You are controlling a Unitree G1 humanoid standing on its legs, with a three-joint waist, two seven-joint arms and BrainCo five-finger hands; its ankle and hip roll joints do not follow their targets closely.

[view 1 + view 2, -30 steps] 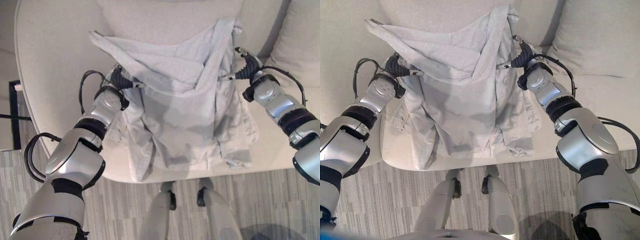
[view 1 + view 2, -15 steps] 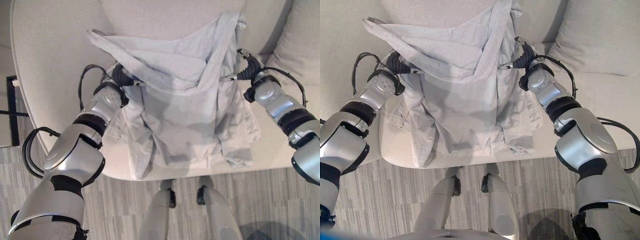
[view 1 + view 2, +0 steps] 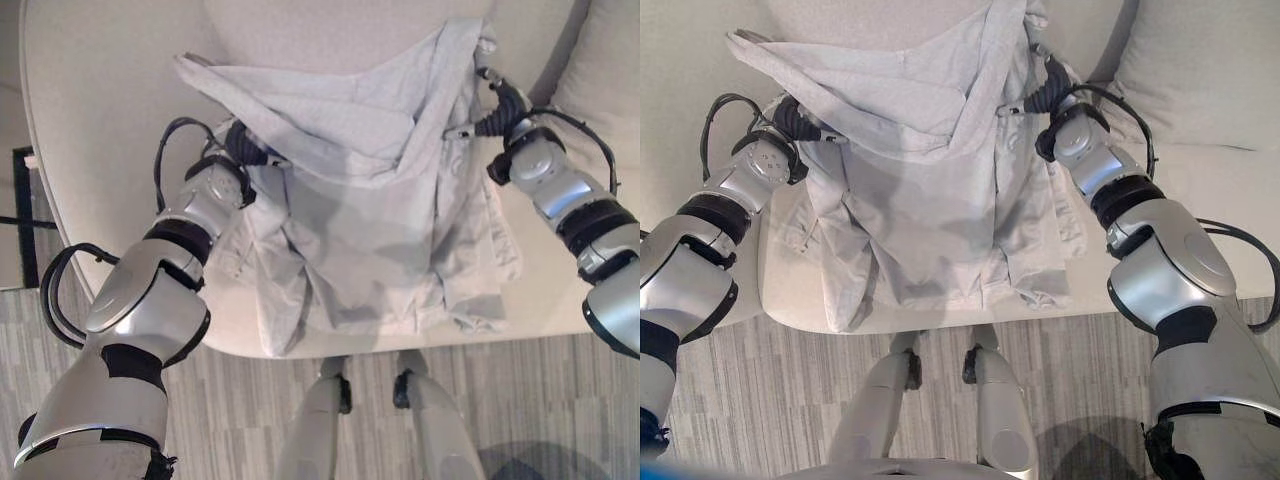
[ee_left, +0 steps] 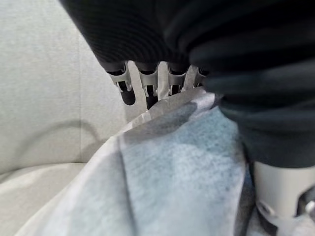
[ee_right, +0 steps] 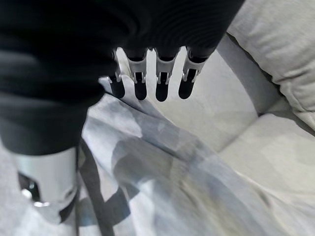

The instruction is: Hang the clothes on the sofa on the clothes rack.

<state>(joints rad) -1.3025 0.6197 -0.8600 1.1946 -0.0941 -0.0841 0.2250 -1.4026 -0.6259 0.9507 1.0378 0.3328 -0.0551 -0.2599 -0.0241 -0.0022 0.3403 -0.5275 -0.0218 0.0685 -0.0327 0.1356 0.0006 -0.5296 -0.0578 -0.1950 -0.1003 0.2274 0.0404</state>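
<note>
A pale grey garment [image 3: 370,200] was spread over the sofa [image 3: 110,110], upper part up against the backrest, lower part lying on the seat to about its front edge. The left hand [image 3: 243,148] was at the garment's left side and the right hand [image 3: 497,105] at its right side, with the cloth lying loose between them. In the left wrist view the fingers [image 4: 127,93] pointed fairly straight with the cloth edge lying just under them, though I couldn't tell if it was pinched. Same on the right: fingers [image 5: 162,88] straight above the fabric, grip unclear. A cushion [image 3: 1200,70] sat to the right.
</note>
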